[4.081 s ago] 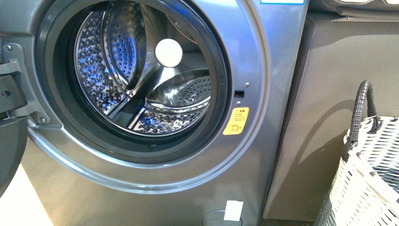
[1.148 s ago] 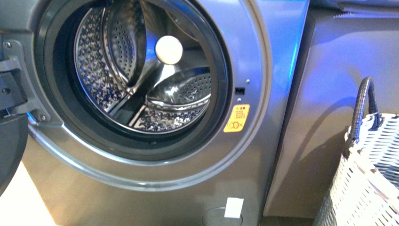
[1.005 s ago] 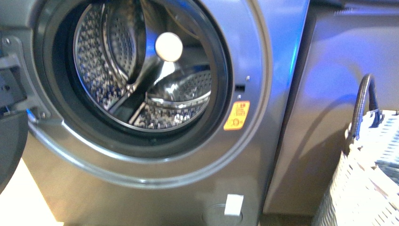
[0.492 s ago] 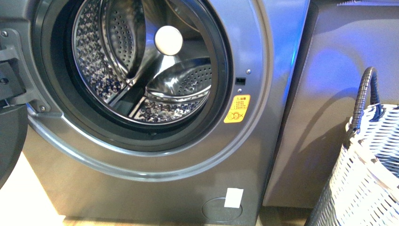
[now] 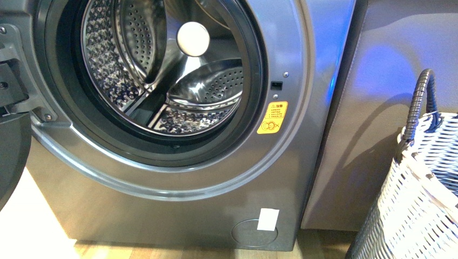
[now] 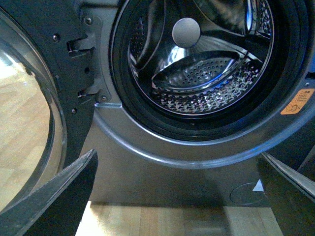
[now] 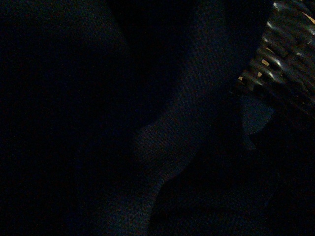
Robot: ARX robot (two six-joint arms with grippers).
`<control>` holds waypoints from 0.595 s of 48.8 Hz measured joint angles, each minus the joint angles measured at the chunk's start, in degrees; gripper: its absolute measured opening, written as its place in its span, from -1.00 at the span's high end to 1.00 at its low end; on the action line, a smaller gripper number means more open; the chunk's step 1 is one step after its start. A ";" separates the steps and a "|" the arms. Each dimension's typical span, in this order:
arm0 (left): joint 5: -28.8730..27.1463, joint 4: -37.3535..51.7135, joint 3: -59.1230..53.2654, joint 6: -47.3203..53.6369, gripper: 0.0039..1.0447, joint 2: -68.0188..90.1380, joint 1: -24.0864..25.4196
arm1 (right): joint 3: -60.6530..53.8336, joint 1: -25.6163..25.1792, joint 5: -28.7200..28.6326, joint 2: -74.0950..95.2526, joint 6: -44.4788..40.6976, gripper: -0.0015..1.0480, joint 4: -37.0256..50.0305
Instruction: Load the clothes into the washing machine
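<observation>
Washing machine (image 5: 162, 178), door swung open, stands left of the woven basket (image 5: 416, 216). Left gripper (image 6: 177, 157) faces its drum (image 6: 197, 93), fingers wide apart and empty. The right wrist view is dark, so the right gripper's state cannot be told.

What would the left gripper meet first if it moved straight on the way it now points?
Probably the grey front rim of the washing machine, just below the drum; the left gripper, jaws open, aims there. Depth is unclear, so it might instead pass inside.

Left gripper (image 6: 177, 153) — dark grey fingers (image 6: 56, 199), broad, tapering
</observation>
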 joint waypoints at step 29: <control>0.00 0.00 0.00 0.00 -0.88 0.00 0.00 | -5.18 0.33 1.07 -3.37 0.09 0.22 3.80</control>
